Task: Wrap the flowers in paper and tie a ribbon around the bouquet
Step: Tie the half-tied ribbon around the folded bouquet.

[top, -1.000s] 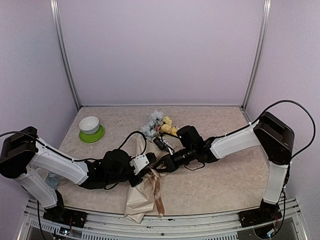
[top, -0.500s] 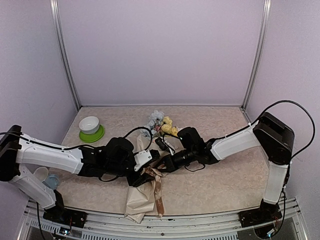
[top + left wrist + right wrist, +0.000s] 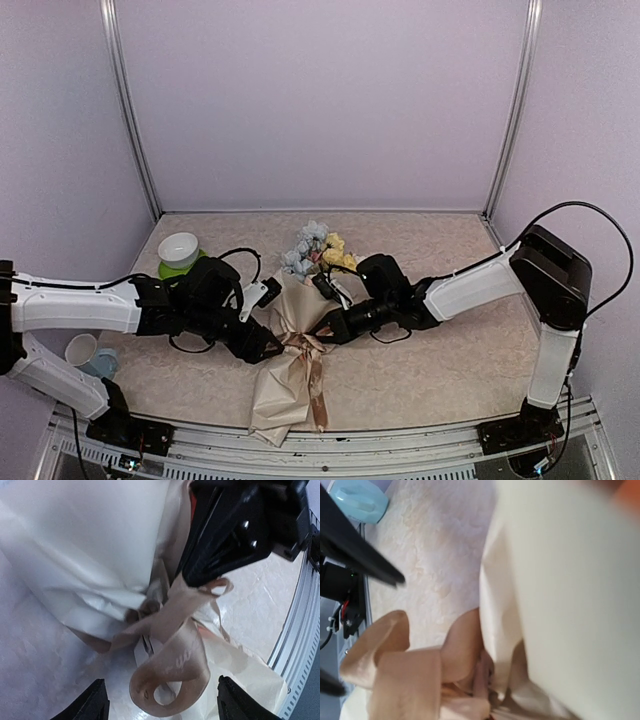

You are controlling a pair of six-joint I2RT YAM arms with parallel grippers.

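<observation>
Marbled tabletop (image 3: 450,370): L jaws spread either side of ribbon (image 3: 172,667) loop, R jaws clenched at bouquet (image 3: 288,385), pinched item unclear.

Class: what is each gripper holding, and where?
Left gripper: open, nothing held. Right gripper: shut at the knot of the flat tan ribbon; a pinch cannot be confirmed.

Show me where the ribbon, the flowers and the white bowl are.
ribbon (image 3: 176,661), left wrist view, on the bow's big loop.
flowers (image 3: 312,240), top external view, on a pale blue bloom.
white bowl (image 3: 176,258), top external view, on its near wall.
</observation>
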